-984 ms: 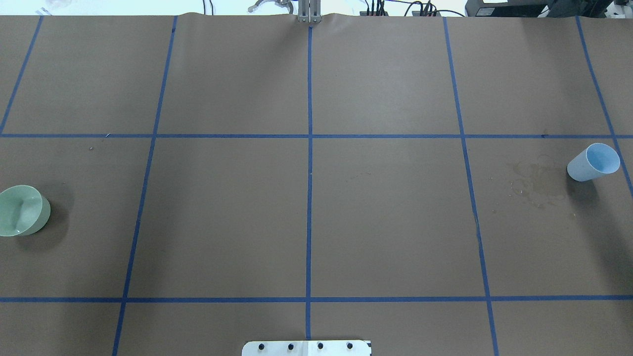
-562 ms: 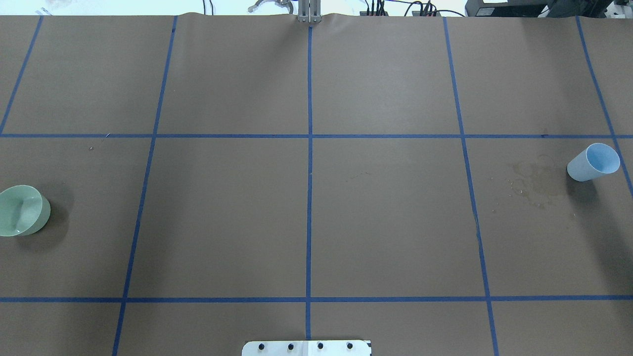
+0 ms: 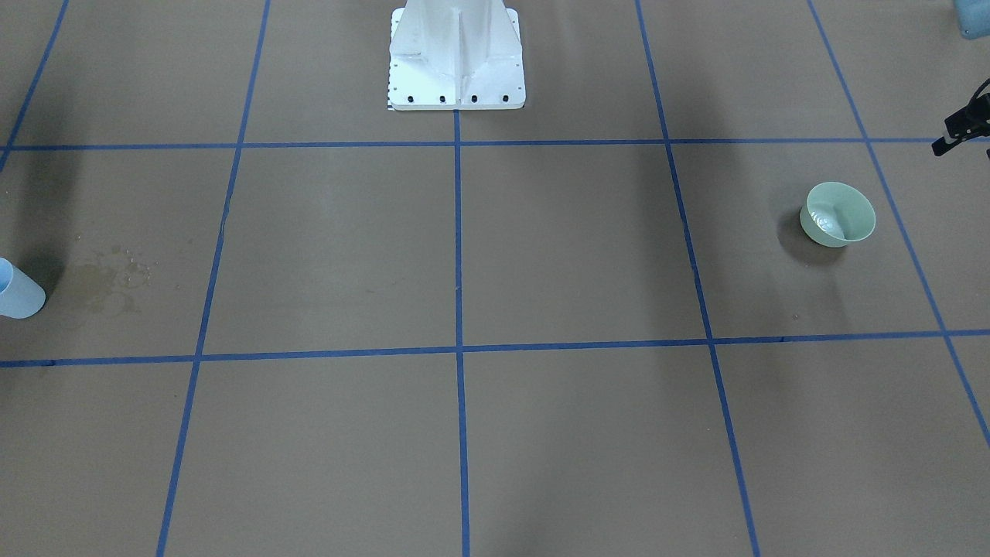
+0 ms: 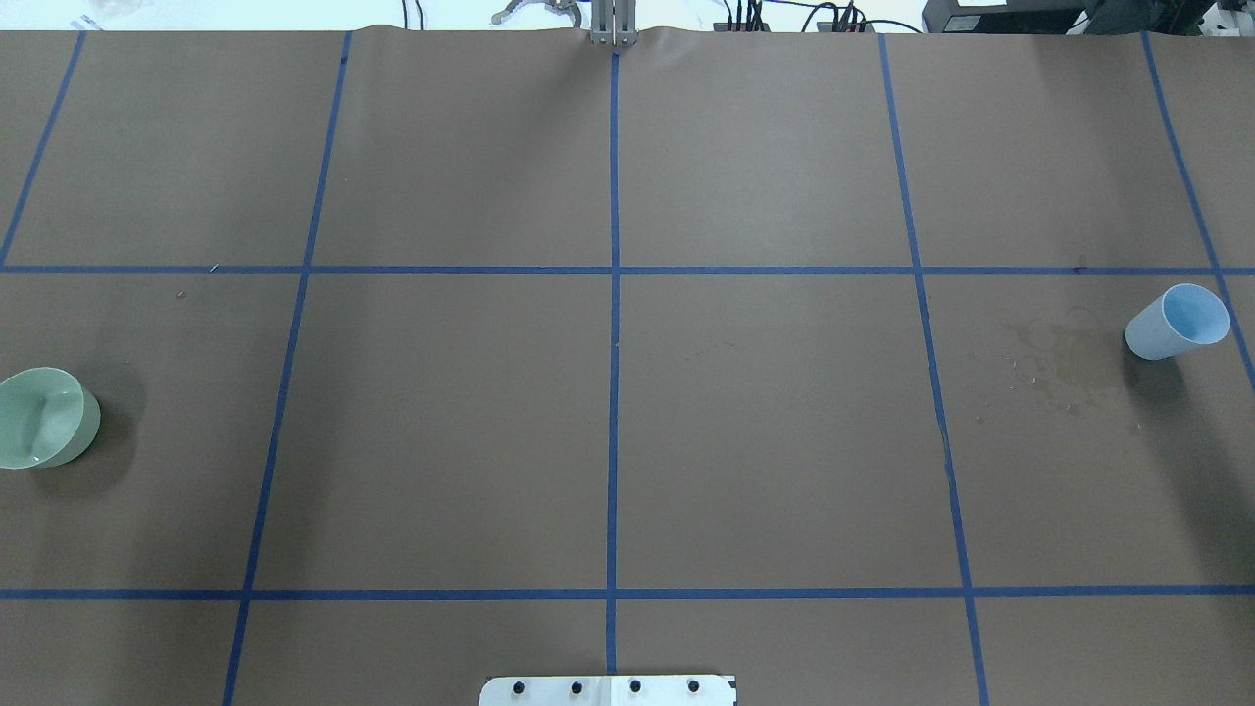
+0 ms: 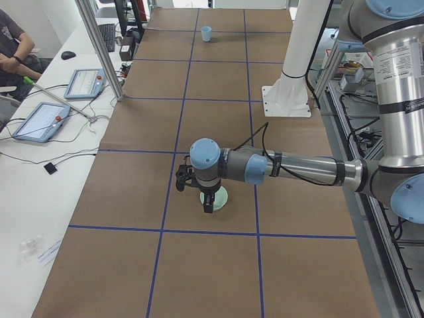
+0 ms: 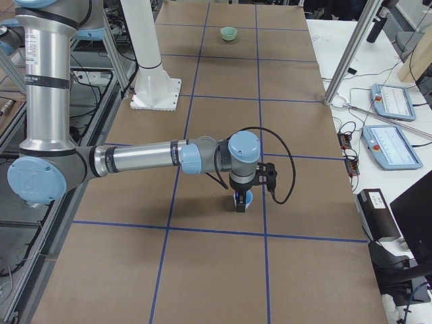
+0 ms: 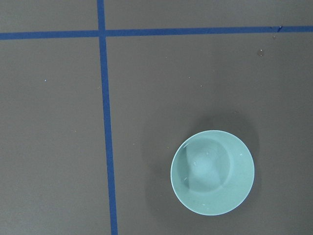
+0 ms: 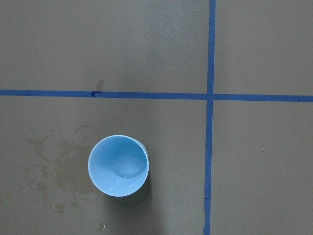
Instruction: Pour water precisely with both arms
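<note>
In the left side view we see the left arm (image 5: 298, 170) stretch from the right edge to mid-frame. Its left tool (image 5: 208, 207) points straight down over the green bowl (image 5: 218, 197). We cannot tell whether its fingers are spread or pressed together.

In the right side view the right arm (image 6: 135, 160) reaches from the left edge toward the centre. The right tool (image 6: 239, 202) hangs straight down over the blue cup (image 6: 244, 200), and its state is just as unclear to us.

The overhead view has the bowl upright at the left edge and the cup at the right edge, well apart on the brown counter (image 4: 765, 441), which is marked with blue tape lines (image 4: 613, 294).

The water (image 3: 827, 224) shows as a faint glint low inside the bowl. In the right wrist view small droplets (image 8: 115, 165) dot the cup's floor. A damp, ringed stain (image 8: 61, 174) lies on the counter just left of the cup. The white pedestal (image 3: 456, 58) stands at the top centre of the front-facing view.
</note>
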